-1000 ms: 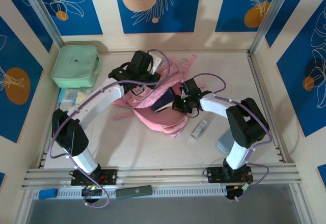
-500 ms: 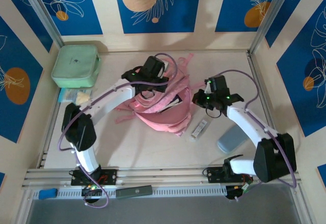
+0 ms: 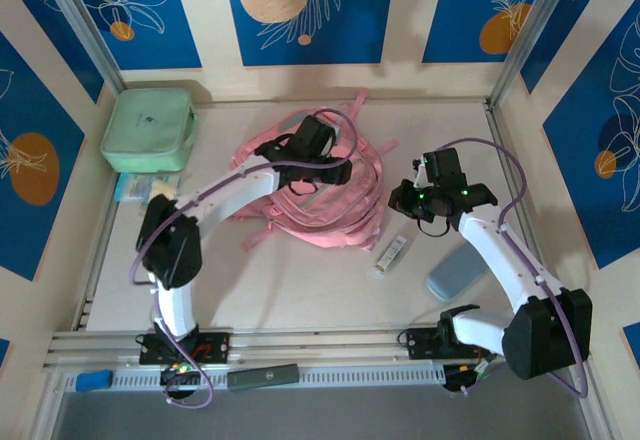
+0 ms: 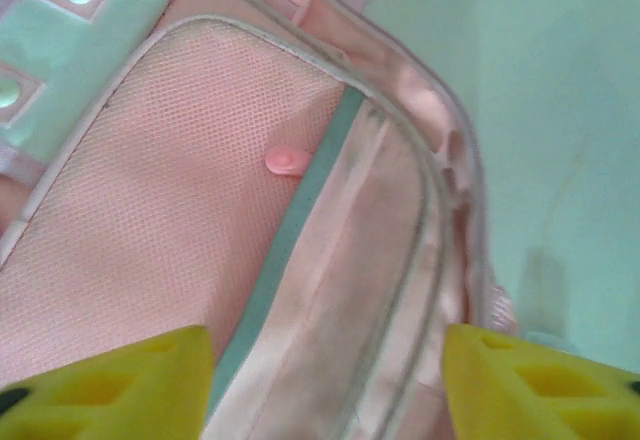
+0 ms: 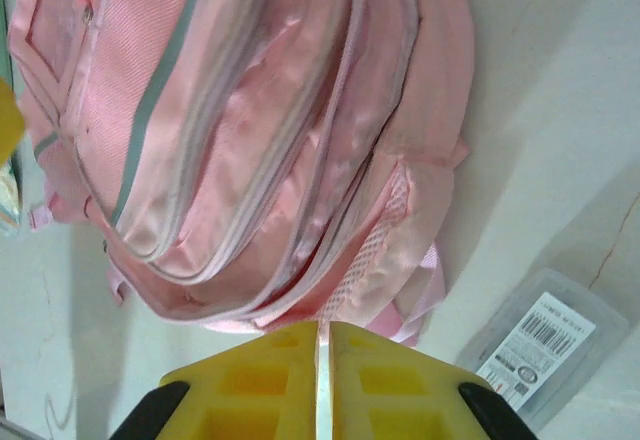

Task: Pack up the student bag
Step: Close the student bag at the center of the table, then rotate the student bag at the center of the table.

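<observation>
Cream tabletop (image 3: 300,290), smooth and matte with a few faint hairlines, is boxed in by walls (image 3: 305,10) panelled in blue with white leaf drawings and orange discs. Grooved aluminium rails (image 3: 320,345) are run along the near edge, where both arm bases are bolted.

A mint case (image 3: 148,128) is set in the far-left corner. It is soft and square, with rounded corners. Small blue and yellow packets (image 3: 140,190) are seen just beside its near side, and what they are cannot be told. A clear plastic box (image 3: 393,252) (image 5: 535,345) with a barcode label is laid just off the bag's near-right edge, apart from it. A blue-grey rounded pouch (image 3: 457,272) is laid near the right arm and partly hidden by it.

The bag (image 3: 320,215) (image 4: 180,240) (image 5: 260,130) is laid flat mid-table toward the far side, with its straps splayed around it. Soft pink fabric, a fine mesh panel, a grey-green trim stripe, curved zip lines and a small pink tab are shown. Its middle is covered in the top view by the left arm, which is stretched across it.

The left gripper (image 3: 335,172) (image 4: 325,345) is hung over the bag's right part, with its yellow fingers spread wide and nothing caught between them. The right gripper (image 3: 405,200) (image 5: 323,335) is held just right of the bag, with its fingers pressed together to a thin slit and nothing pinched.
</observation>
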Available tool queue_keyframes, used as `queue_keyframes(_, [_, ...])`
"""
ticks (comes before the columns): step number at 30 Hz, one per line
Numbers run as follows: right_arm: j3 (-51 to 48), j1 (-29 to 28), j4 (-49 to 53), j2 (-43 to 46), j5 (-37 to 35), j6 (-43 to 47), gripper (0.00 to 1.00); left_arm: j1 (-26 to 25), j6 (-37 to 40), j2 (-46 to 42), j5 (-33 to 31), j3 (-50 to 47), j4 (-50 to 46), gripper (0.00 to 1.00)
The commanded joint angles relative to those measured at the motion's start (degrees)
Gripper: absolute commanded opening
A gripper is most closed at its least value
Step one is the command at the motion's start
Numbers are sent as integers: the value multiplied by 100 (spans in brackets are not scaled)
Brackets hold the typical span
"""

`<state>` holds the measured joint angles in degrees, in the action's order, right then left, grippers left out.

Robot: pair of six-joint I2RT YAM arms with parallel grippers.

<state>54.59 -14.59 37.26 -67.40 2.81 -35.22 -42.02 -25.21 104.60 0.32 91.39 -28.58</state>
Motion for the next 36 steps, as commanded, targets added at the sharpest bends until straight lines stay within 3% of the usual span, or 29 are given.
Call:
queue_keyframes(1, [342,-353,614,70,-251,156,13,91,-165,-1178,267,-838,301,68])
queue_keyframes(7, [621,-1571,1063,-230,-856,-118,19,564,-1815,-2633,144,-3052,680,72])
queue_keyframes(12, [638,-2597,1021,-624,-1379,-538,22,979,-3045,-3175,409,-4654,1846,73])
queue_keyframes(21, [848,-3390,671,-1503,-1564,-837,24,1691,-3609,-2358,512,-5090,2940,70])
queue_keyframes(27, [913,-3445,669,-1622,-1546,-861,24,2037,-3727,-1829,705,-5139,3447,62])
queue_keyframes(36, [861,-3392,577,-1652,-1592,-802,24,2049,-3943,-1031,694,-5105,4173,44])
